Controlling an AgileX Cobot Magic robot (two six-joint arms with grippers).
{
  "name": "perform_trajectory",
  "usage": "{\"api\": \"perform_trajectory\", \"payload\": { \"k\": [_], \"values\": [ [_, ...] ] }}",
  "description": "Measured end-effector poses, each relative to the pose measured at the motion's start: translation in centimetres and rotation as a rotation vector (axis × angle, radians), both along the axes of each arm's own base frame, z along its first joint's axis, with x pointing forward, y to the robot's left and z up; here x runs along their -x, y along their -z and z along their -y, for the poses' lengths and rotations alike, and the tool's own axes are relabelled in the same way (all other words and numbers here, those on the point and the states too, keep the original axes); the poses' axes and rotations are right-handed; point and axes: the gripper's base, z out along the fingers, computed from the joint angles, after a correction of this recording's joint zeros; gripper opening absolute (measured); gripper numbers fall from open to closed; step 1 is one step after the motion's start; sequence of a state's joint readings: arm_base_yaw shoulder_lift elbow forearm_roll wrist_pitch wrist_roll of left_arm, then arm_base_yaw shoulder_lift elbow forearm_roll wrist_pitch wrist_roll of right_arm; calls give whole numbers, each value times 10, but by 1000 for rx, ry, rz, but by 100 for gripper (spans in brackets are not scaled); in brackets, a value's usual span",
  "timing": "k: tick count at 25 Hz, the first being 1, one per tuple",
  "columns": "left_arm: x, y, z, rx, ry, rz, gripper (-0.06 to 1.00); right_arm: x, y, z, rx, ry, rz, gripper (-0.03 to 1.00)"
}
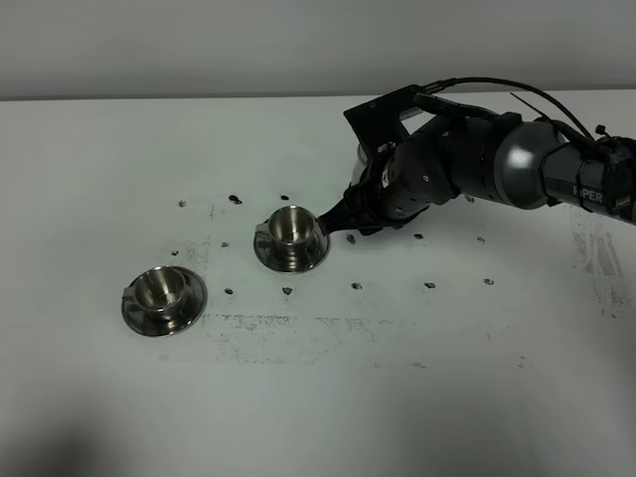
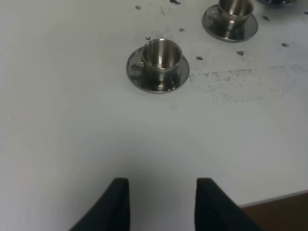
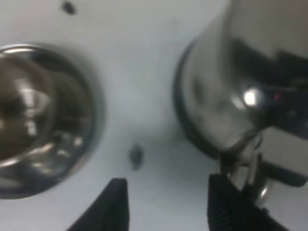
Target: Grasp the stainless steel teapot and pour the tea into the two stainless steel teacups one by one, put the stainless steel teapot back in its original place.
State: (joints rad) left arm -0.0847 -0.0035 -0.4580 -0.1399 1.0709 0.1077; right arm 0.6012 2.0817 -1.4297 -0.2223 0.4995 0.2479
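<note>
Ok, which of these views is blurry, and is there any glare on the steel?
Right wrist view: out of focus, the stainless steel teapot and the teacup beside it are smeared, with a bright glare spot on the pot. Left wrist view: fairly sharp, the other teacup crisp. Exterior high view: sharp, evenly lit, dimmer at the lower left corner.

Table [image 1: 417, 397]: lower right and upper left of the overhead frame bare, passage open; one cup [image 1: 162, 296] on its saucer occupies the lower left; second cup [image 1: 291, 235] stands at centre, well apart, an open lane between them; right arm [image 1: 467, 164] blocks the upper right, covering the teapot [image 3: 250, 72]; right gripper [image 3: 168, 204], jaws apart, sits over the narrow strip between teapot and centre cup; left gripper [image 2: 162, 202], jaws apart, faces bare table up to the nearer cup.
</note>
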Motion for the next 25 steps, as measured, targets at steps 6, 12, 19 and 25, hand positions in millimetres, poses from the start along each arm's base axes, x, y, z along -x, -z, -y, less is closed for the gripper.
{"api": "perform_trajectory", "payload": {
  "k": [6,12,19,25],
  "values": [
    [0,0,0,0,0,0,33,-6,0,11,39,56,19,37],
    [0,0,0,0,0,0,33,-4,2,18,107,83,-13,37],
    [0,0,0,0,0,0,33,6,1,12,115,69,-73,37],
    [0,0,0,0,0,0,33,37,-47,1,116,-56,-100,37]
  ]
}}
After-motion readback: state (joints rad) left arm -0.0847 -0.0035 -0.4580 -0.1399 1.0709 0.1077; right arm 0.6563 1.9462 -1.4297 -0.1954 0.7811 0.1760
